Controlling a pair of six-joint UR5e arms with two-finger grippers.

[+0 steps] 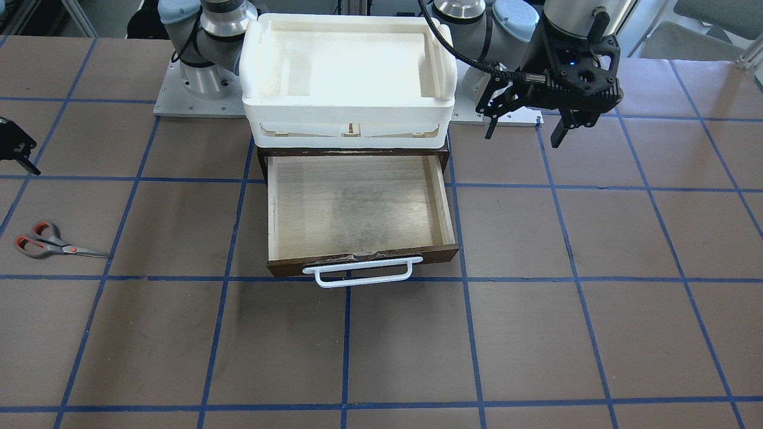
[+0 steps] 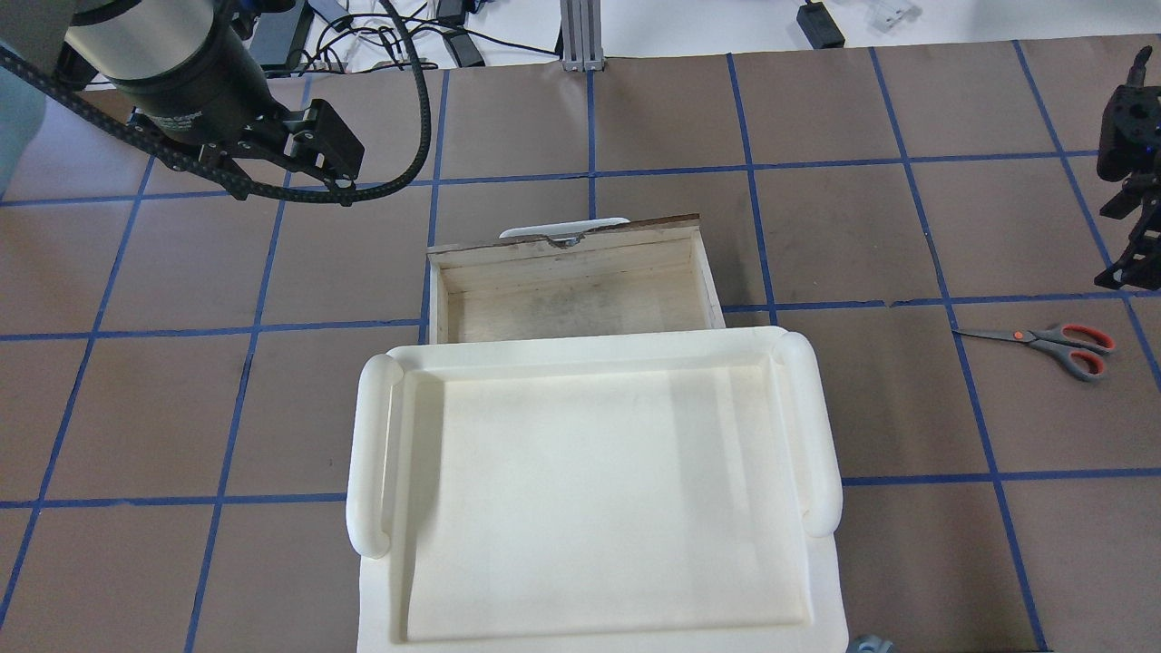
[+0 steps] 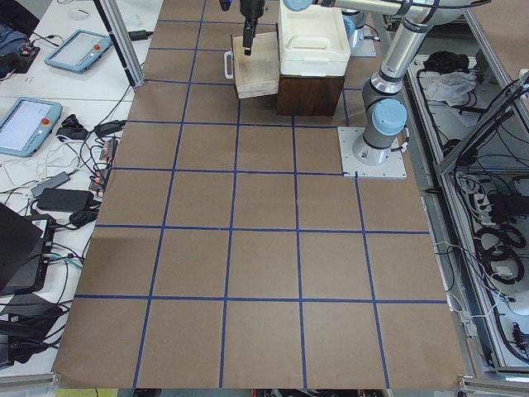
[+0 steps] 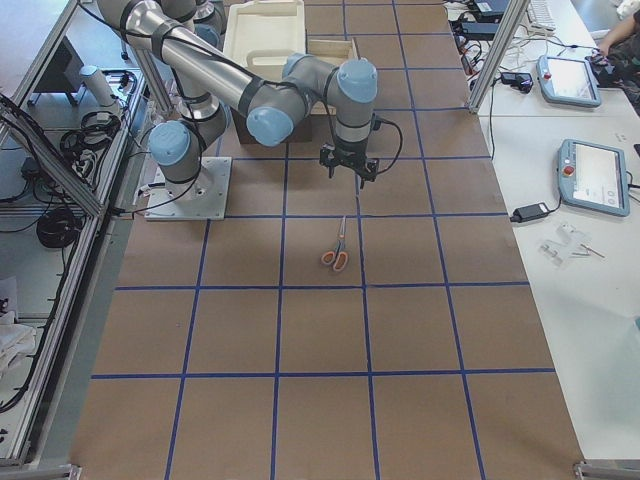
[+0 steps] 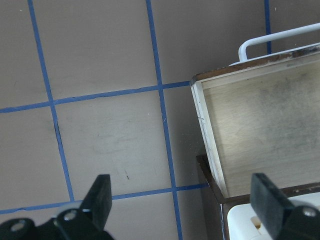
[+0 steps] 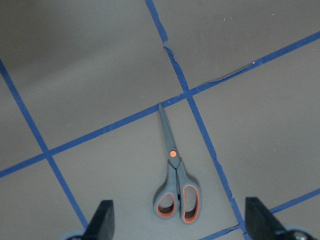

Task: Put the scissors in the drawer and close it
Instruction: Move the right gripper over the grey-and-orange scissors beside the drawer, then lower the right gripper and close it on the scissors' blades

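Note:
The scissors (image 1: pixel 53 241) lie flat on the brown table, closed, far to the robot's right of the drawer; they also show in the overhead view (image 2: pixel 1057 340) and the right wrist view (image 6: pixel 175 175). My right gripper (image 6: pixel 178 216) hangs open and empty above them, near their handles, at the frame edge in the front view (image 1: pixel 18 152). The drawer (image 1: pixel 357 208) is pulled open and empty, white handle (image 1: pixel 357 271) on its chipped front. My left gripper (image 1: pixel 524 136) is open and empty, raised to the robot's left of the drawer (image 5: pixel 265 125).
A white plastic tray (image 2: pixel 372 453) sits on top of the dark cabinet that holds the drawer, behind the open part. Blue tape lines grid the brown table. Both arm bases (image 1: pixel 199 77) stand behind the tray.

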